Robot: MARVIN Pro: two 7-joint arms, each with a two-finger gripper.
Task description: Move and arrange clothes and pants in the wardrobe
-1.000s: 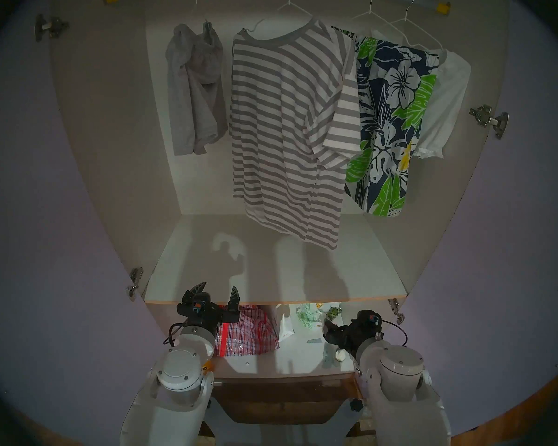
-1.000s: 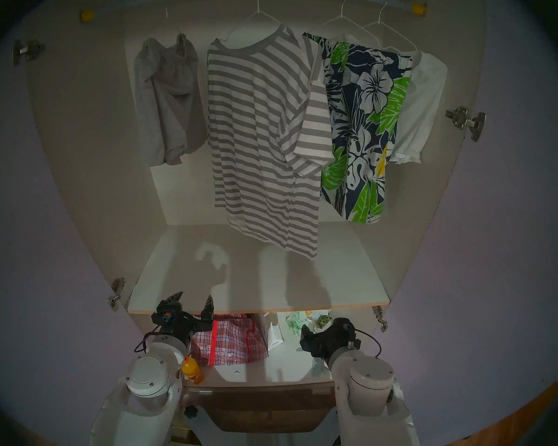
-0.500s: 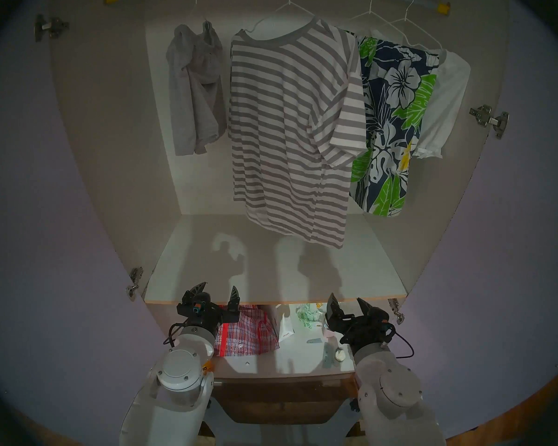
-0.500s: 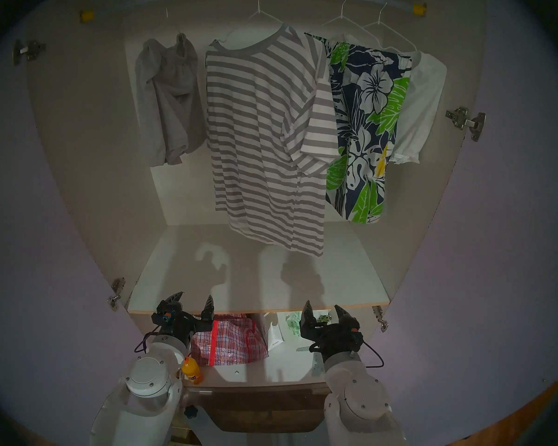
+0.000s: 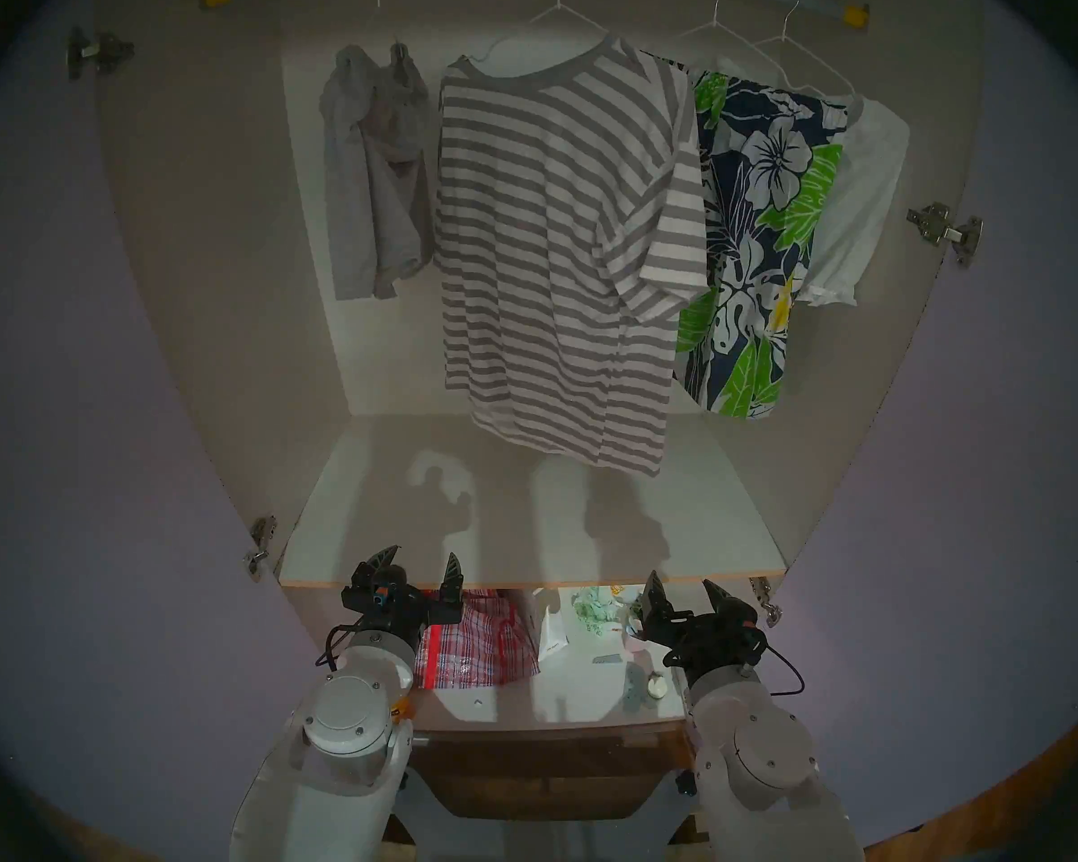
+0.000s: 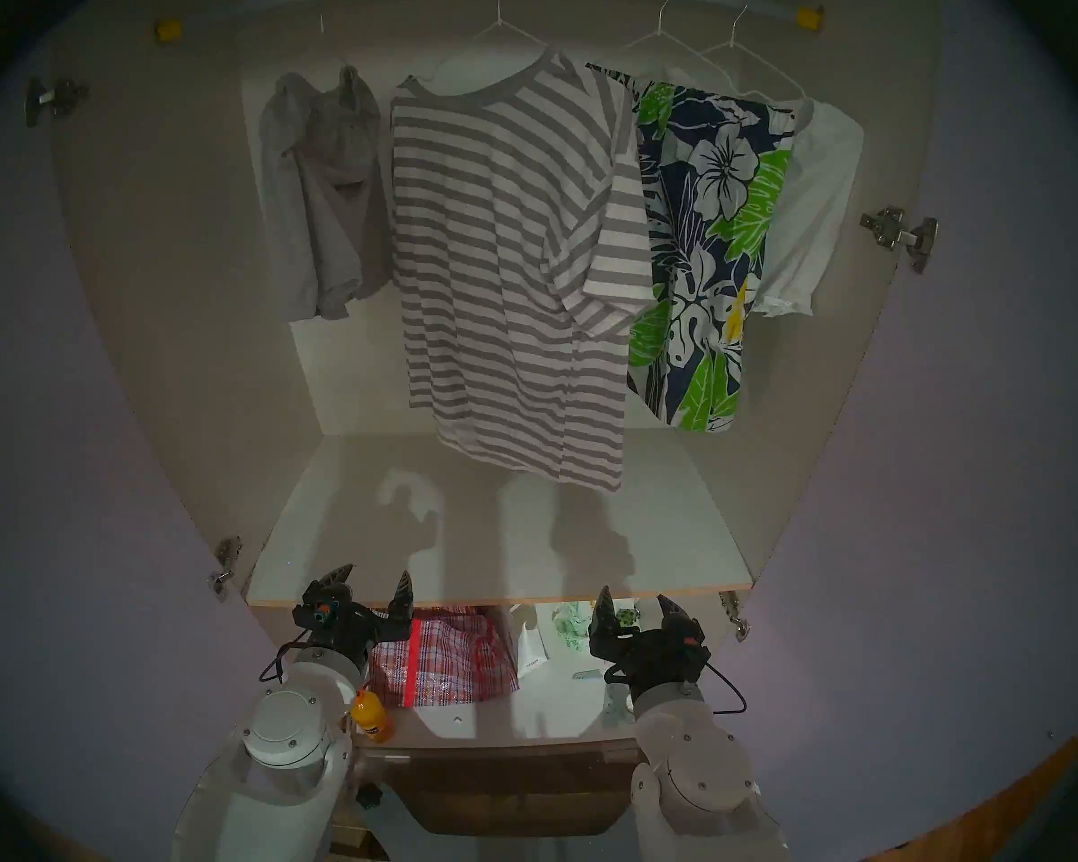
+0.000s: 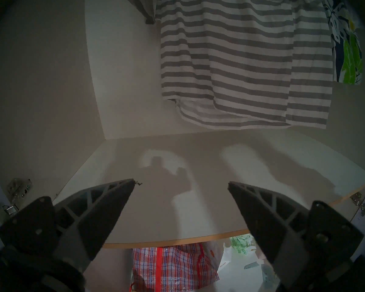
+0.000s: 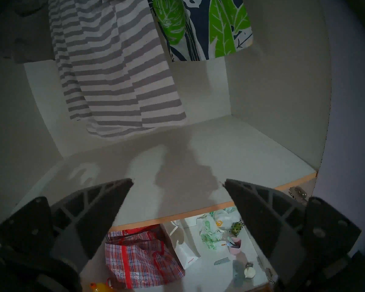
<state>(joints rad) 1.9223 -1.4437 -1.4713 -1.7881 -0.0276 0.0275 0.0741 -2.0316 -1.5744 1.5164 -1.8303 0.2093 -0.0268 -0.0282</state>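
In the wardrobe [image 5: 524,531] a grey-and-white striped T-shirt [image 5: 543,251] hangs mid-rail on a white wire hanger. Left of it hangs a plain grey pair of shorts [image 5: 375,176]. To the right are navy floral shorts [image 5: 767,220], partly behind the T-shirt's sleeve, and a white top [image 5: 860,189] behind them. My left gripper [image 5: 423,556] and right gripper [image 5: 681,581] both stand open and empty at the shelf's front edge, fingers pointing up, well below the clothes. The wrist views show the left gripper [image 7: 181,181] and the right gripper [image 8: 179,180] with wide gaps.
Under the shelf a lower shelf holds a red plaid bag [image 5: 474,637], a white paper bag [image 5: 552,630], green-printed plastic bags [image 8: 209,230], a pink cup [image 8: 234,245] and an orange bottle [image 6: 371,721]. Open lilac doors [image 5: 88,406] with metal hinges [image 5: 944,229] flank both sides.
My right gripper rose from low over the lower shelf and turned fingers-up to the shelf edge, now open. The striped T-shirt swayed slightly. The left arm stayed still.
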